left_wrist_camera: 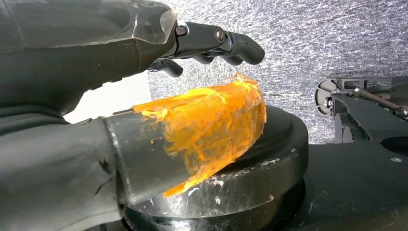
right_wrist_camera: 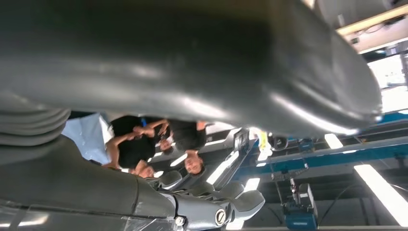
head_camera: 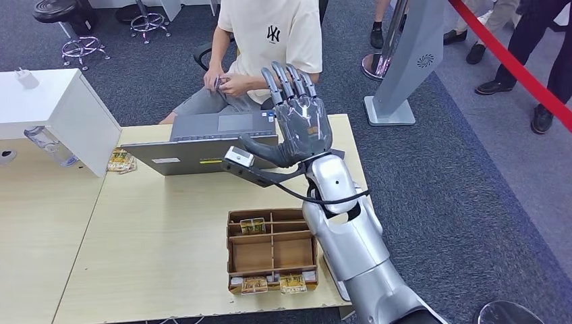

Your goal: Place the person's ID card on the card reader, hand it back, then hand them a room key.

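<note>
The table (head_camera: 168, 236), a light wood top, carries everything of note. A person (head_camera: 270, 47) in a cream shirt sits at its far edge, both of their hands together at the lap around a small item; I cannot tell whether it is the ID card. A white box (head_camera: 57, 115) stands at the far left corner, with a clear plastic container (head_camera: 47, 145) against its front face.

A grey laptop (head_camera: 202, 143) sits at the far edge, in front of the person.

My right arm (head_camera: 347, 236) rises from the near right corner, silver-cased. My right hand (head_camera: 297, 121) is raised over the far right part of the table, palm facing away from me, fingers straight and close together, thumb out to the side, holding nothing. A small camera module (head_camera: 239, 158) sits on a bracket just beside the wrist.

A brown cardboard organiser (head_camera: 270, 250) stands at the near edge, just beside my right forearm. One far compartment holds a card packet (head_camera: 252, 225); the near row holds several more cards (head_camera: 273, 282), which may be the room keys. A few printed packets (head_camera: 120, 160) lie at the laptop's left, near the white box.

My left hand (left_wrist_camera: 144, 72) shows in the left wrist view above grey carpet, fingers (left_wrist_camera: 231, 45) extended forward, thumb wrapped in orange tape (left_wrist_camera: 211, 125). It holds nothing that I can see; it is open, not clenched.
</note>
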